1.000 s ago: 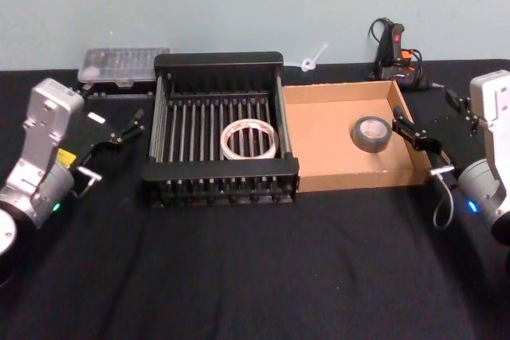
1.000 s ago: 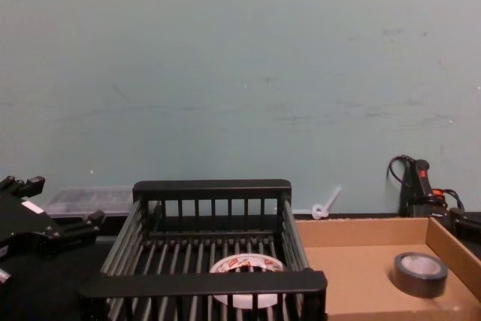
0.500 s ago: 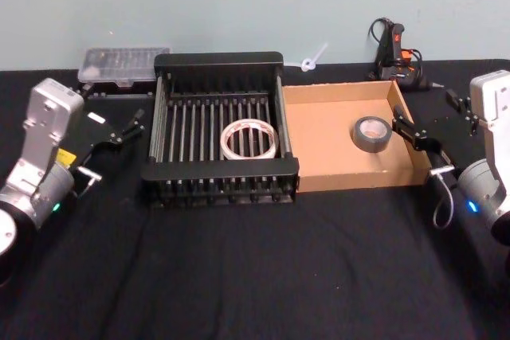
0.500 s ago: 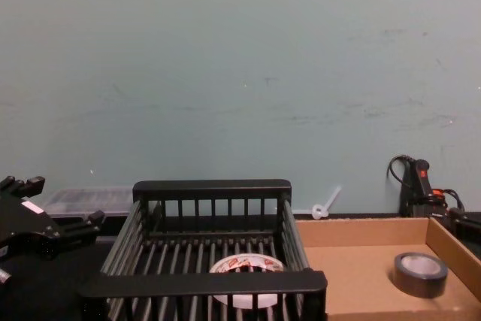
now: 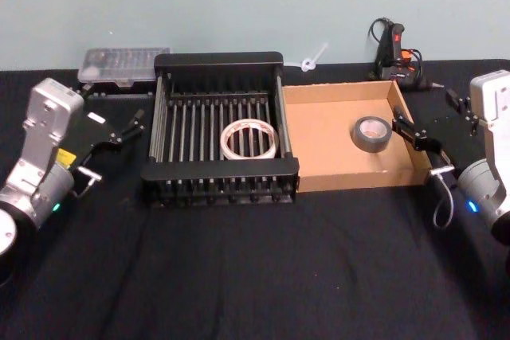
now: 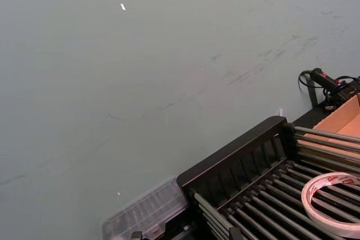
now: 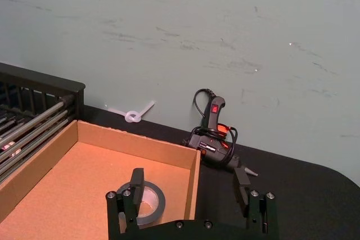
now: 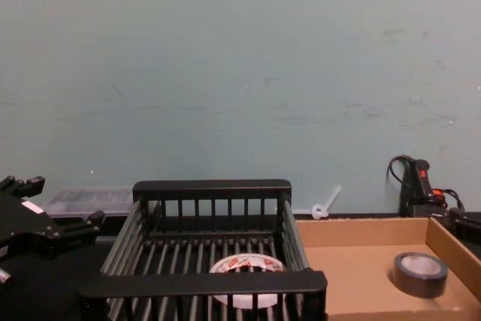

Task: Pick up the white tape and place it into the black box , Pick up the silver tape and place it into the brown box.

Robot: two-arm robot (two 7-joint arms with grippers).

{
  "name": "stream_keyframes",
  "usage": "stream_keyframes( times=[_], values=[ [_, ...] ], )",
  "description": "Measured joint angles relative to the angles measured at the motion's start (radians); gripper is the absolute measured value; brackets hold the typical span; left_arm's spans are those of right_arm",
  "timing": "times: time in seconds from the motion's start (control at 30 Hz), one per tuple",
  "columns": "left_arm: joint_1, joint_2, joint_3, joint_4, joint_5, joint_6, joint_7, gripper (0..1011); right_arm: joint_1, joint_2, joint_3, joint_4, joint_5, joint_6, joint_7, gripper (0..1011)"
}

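Observation:
The white tape (image 5: 249,139) lies flat on the slatted floor of the black box (image 5: 219,60), seen again as the white tape (image 8: 246,266) (image 6: 332,195). The silver tape (image 5: 372,133) lies on the floor of the brown box (image 5: 327,149), close to its right wall. My left gripper (image 5: 127,127) hovers open and empty to the left of the black box. My right gripper (image 5: 418,137) is open over the brown box's right wall. In the right wrist view this gripper (image 7: 189,181) has one finger in front of the silver tape (image 7: 153,196) and one outside the wall.
A clear plastic case (image 5: 123,64) sits behind the black box at the left. A glue gun (image 5: 394,49) with its cable and a white plastic tie (image 5: 313,59) lie by the back wall. Black cloth (image 5: 263,268) covers the front of the table.

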Motion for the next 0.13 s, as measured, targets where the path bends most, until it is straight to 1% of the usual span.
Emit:
stream_keyframes(
  times=[0.13],
  values=[
    [0.0, 0.0, 0.0, 0.0, 0.0, 0.0, 0.0, 1001, 0.0, 0.0, 0.0, 0.0, 0.0, 0.0, 0.0, 1002]
  ],
)
